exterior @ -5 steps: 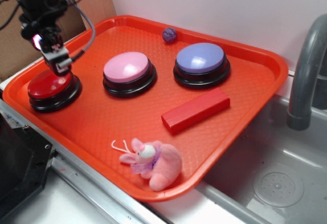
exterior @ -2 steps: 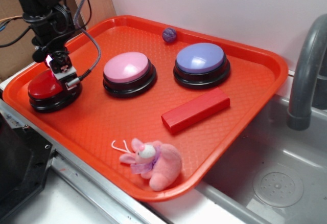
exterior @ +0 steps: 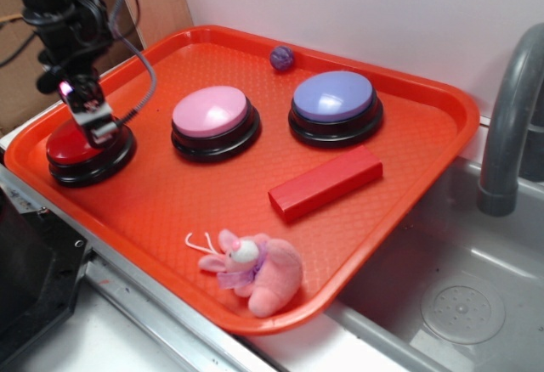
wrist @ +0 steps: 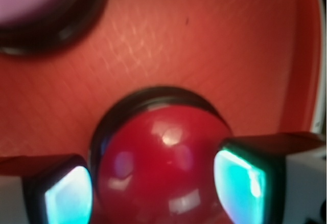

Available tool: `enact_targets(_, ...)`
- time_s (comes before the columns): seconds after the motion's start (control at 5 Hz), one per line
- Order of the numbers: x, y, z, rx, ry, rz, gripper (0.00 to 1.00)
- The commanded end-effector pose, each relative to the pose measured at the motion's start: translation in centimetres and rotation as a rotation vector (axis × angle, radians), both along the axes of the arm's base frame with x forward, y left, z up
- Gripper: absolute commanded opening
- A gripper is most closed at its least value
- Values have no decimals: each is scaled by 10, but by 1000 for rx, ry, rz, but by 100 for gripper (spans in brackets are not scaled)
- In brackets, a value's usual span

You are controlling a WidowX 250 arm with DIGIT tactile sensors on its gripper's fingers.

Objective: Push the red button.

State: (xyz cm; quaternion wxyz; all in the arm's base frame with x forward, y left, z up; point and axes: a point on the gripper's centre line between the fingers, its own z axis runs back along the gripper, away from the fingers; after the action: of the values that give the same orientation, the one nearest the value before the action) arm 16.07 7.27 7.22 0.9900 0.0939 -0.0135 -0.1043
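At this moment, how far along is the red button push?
Done: the gripper has reached the red button at the tray's left end, not the pink button. In hand: the wrist view shows the open fingers on either side of the dome, very close above it. Left: contact or a full press cannot be confirmed; then lift away.

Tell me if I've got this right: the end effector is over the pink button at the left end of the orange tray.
Not quite. The end effector is over the red button, not the pink button, which sits next along the orange tray. The exterior view shows this, and the wrist view shows the red dome between the fingers.
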Motion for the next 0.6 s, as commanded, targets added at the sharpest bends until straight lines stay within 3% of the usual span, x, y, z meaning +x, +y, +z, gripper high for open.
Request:
enact_targets(0.0, 9, 0, 49, 30, -70, 0, 100)
enact_targets(0.2, 12, 1, 55, 23, -13, 17, 100)
enact_targets(0.4, 13, 4, 61, -3, 0, 43, 100)
